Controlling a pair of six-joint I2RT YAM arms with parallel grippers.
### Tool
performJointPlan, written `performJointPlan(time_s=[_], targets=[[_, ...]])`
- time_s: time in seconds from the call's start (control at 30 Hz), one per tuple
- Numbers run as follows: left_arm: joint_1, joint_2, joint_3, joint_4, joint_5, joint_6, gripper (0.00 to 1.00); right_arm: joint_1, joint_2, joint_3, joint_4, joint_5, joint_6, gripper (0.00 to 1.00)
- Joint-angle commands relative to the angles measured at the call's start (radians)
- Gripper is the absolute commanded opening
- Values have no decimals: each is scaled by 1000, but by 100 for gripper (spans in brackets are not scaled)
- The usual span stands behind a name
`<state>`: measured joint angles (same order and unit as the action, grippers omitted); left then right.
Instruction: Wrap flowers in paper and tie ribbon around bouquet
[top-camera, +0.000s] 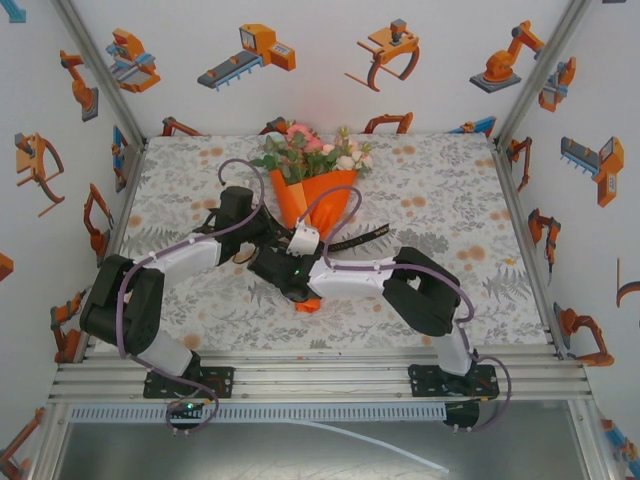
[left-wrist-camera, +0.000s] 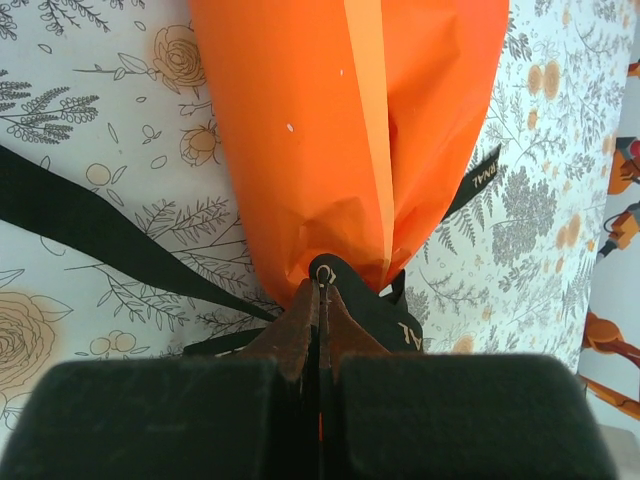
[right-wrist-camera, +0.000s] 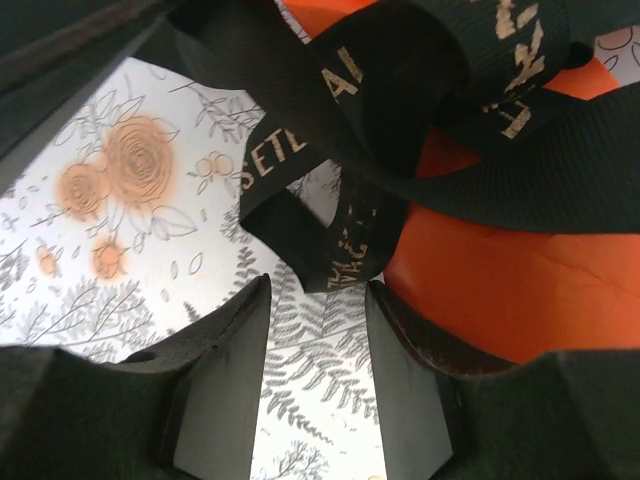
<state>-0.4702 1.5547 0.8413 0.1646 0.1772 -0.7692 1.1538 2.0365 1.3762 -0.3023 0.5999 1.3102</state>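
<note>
The bouquet (top-camera: 315, 180) lies mid-table, blooms at the far end. Its orange paper (left-wrist-camera: 340, 130) looks crinkly and dents easily, and the ribbon (right-wrist-camera: 300, 160) is floppy, so I'd grab a loose tail. My left gripper (left-wrist-camera: 320, 300) is clamped, seemingly on ribbon at the neck. My right gripper (right-wrist-camera: 317, 295) gapes, empty.

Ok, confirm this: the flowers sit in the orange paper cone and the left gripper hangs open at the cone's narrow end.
Not open. The left wrist view shows the left gripper shut on the ribbon at the narrow end of the orange paper cone; the rest holds.
</note>
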Motion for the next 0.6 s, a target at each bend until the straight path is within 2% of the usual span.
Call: performJointPlan(time_s=[0.0, 0.23, 0.57], targets=[[7, -16, -12, 20, 11, 8, 0, -7, 38, 24, -34, 72, 40, 42], [7, -18, -18, 33, 17, 9, 0, -22, 53, -4, 16, 83, 43, 46], [6, -15, -24, 50, 22, 10, 0, -29, 54, -46, 65, 127, 74, 23]])
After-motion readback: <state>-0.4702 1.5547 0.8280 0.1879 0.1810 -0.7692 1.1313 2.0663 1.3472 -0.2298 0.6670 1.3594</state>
